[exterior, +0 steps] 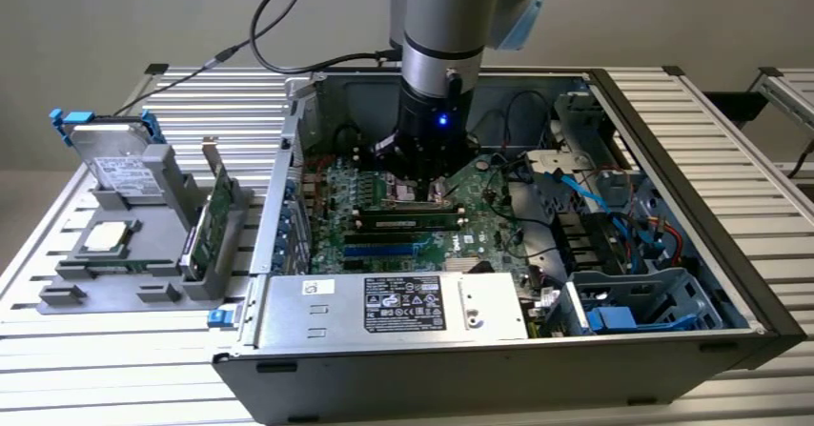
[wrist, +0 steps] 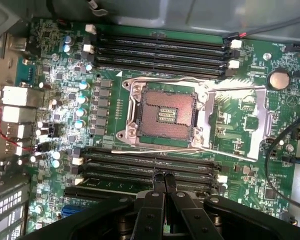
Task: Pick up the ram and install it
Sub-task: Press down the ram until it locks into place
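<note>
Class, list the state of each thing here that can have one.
Black metal computer case: open.
Black gripper: shut.
Long green ram stick: slotted in, not held.
Silver-framed processor socket: empty.
Square silver processor chip: lying outside the case.

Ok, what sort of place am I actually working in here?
Most likely a computer assembly test bench: an opened desktop case sits on a slatted aluminium table, its motherboard exposed, and a grey parts fixture stands beside it holding components.
</note>
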Tool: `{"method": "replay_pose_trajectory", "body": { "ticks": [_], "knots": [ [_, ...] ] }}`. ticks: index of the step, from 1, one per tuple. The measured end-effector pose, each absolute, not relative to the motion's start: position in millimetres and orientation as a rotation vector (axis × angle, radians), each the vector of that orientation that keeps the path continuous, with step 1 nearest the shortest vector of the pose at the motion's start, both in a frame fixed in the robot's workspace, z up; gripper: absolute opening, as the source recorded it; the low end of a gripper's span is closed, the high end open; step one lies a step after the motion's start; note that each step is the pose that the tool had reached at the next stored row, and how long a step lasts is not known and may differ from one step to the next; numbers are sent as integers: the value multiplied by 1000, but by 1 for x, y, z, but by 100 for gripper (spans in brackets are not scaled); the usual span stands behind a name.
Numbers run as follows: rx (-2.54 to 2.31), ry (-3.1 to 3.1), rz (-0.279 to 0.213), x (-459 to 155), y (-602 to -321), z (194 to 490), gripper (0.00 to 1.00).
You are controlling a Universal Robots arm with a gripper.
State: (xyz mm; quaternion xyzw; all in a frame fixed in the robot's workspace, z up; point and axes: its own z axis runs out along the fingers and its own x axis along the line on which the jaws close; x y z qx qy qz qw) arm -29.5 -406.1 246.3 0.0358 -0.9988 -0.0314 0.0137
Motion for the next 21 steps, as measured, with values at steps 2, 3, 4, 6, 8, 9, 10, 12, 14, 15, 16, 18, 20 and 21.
{"method": "replay_pose_trajectory", "body": {
  "ticks": [2,3,4,6,8,9,10,12,14,15,16,18,20,21],
  "knots": [
    [83,-3112,-98,-30,-406,246,10],
    [83,-3112,-98,-30,-406,246,10],
    [83,-3112,-98,-30,-407,246,10],
    [83,-3112,-99,-30,-412,246,10],
    [83,-3112,-101,-31,-418,246,10],
    [83,-3112,-101,-32,-421,246,10],
    [83,-3112,-102,-32,-424,246,10],
    [83,-3112,-103,-34,-427,246,10],
    [81,-3112,-103,-36,-427,246,10],
    [82,-3112,-103,-36,-427,246,10],
    [82,-3111,-103,-36,-427,246,10],
    [82,-3112,-103,-36,-427,246,10],
    [81,-3112,-103,-36,-427,246,10],
    [82,-3112,-103,-36,-427,246,10]
  ]
}}
